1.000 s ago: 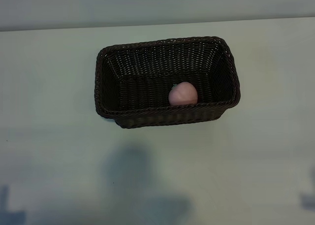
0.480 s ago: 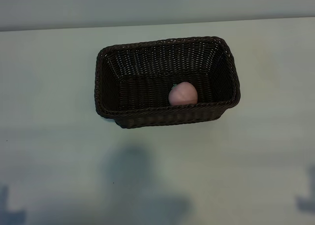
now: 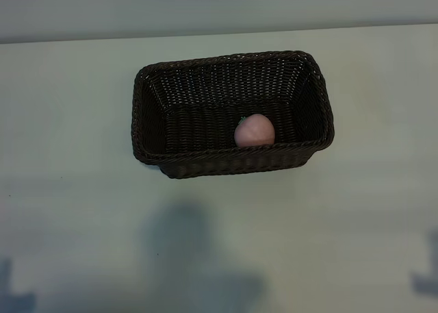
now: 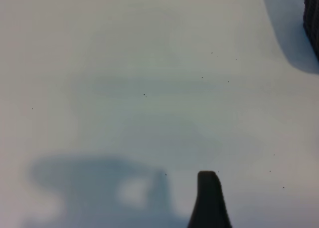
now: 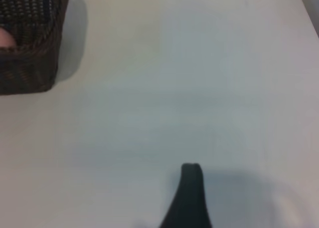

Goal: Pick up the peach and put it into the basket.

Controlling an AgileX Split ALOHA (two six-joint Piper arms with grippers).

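The peach (image 3: 254, 131) lies inside the basket (image 3: 147, 114), on its floor, right of centre and against the near wall, well apart from both grippers. Its small green bit shows at its upper left edge, toward the far side; the fruit is too round to give a clear long axis. The basket's long axis runs left to right on the table (image 3: 68, 190). The left gripper (image 4: 209, 200) and the right gripper (image 5: 188, 195) hover over bare table, each showing one dark finger; their jaws stand wide apart, holding nothing.
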